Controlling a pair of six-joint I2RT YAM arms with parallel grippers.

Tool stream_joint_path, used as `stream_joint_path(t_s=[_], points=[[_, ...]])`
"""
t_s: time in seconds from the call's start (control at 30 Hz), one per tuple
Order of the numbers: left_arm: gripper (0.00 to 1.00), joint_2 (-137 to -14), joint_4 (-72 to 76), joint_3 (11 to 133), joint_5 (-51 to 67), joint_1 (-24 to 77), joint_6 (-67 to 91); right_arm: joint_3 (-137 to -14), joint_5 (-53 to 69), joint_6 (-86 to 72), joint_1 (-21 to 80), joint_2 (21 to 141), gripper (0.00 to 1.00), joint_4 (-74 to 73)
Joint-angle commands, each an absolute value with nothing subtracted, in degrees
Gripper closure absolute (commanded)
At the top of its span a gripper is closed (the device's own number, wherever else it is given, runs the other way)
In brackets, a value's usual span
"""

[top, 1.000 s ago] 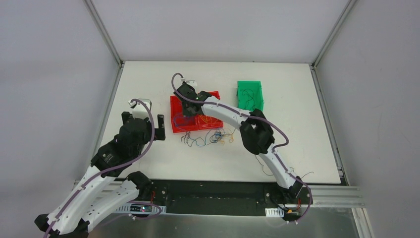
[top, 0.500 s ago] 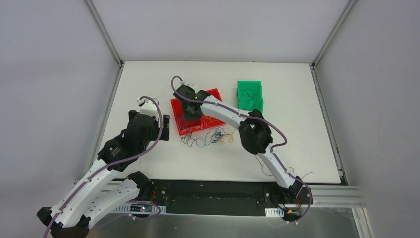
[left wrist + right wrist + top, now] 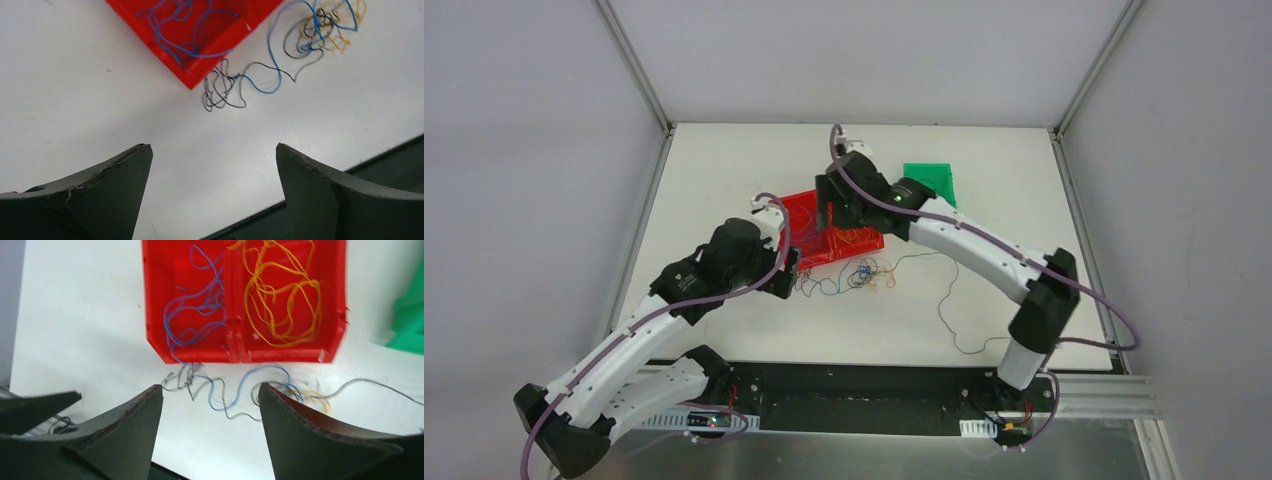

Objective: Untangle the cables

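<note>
The cables [image 3: 856,275] lie as a loose tangle of blue, black and orange-yellow strands on the white table, just in front of the red bins [image 3: 804,205]. Blue cables [image 3: 192,320] fill the left red bin [image 3: 155,300]. Orange cables [image 3: 282,300] fill the right red bin [image 3: 335,305]. My right gripper [image 3: 210,386] hangs open above the bins, nothing between its fingers. My left gripper [image 3: 211,147] is open over bare table, left of the tangle [image 3: 300,45] and near a red bin corner [image 3: 192,80]. One long black cable [image 3: 946,300] trails right.
A green bin [image 3: 936,178] stands behind the right arm, partly hidden. The table's near edge and black rail [image 3: 390,165] lie well in front of my left gripper. Grey walls and metal frame posts [image 3: 636,70] enclose the table.
The right gripper has opened and swung back and right, off the left red bin. The left arm moved right toward the tangle. The red bins have shifted and turned slightly.
</note>
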State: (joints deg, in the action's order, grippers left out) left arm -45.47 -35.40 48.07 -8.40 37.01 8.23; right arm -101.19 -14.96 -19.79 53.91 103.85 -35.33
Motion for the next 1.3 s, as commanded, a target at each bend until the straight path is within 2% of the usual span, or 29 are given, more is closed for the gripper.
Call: stream_joint_path(t_s=[0.0,0.2,0.27,0.33,0.5,0.67,0.9,1.0,1.07,1.27], points=[[0.01,-50.4,-34.1,49.95,5.0,36.65,6.65,-85.62,-16.78,-19.69,53.98,91.03,0.26,-30.49],[0.05,-58.02,-34.45,51.48,7.44,36.65,6.17,-68.8,-17.95,-22.68,53.87,79.87,0.26,-26.97],[0.13,-60.62,-35.14,52.65,4.56,36.65,6.17,-65.21,-17.17,-23.67,53.88,77.64,0.26,-25.24],[0.17,-63.25,-35.85,54.39,1.49,36.65,5.86,-62.57,-16.74,-24.32,53.83,75.85,0.26,-23.53],[0.2,-69.45,-37.49,57.7,3.49,36.65,3.91,-59.43,-17.52,-24.61,53.76,73.13,0.26,-21.18],[0.35,-75.17,-37.96,59.2,3.4,36.65,1.8,-57.38,-17.83,-24.42,53.32,69.88,0.26,-19.93],[0.4,-82.45,-37.48,60.28,1.62,36.65,1.52,-53.36,-17.31,-25.31,52.69,62.95,0.25,-19.13],[0.46,-85.68,-37.44,61.44,0.88,36.65,1.97,-50.98,-15.59,-25.24,52.59,60.6,0.24,-17.74],[0.56,-86.92,-37.36,61.94,0.51,36.65,2.21,-49.82,-15.25,-25.33,52.45,59.95,0.24,-17.43],[1.0,-88.32,-37.5,62.53,-2.28,36.62,2.72,-47.66,-15.02,-26.17,52.16,58.51,0.24,-17.02]])
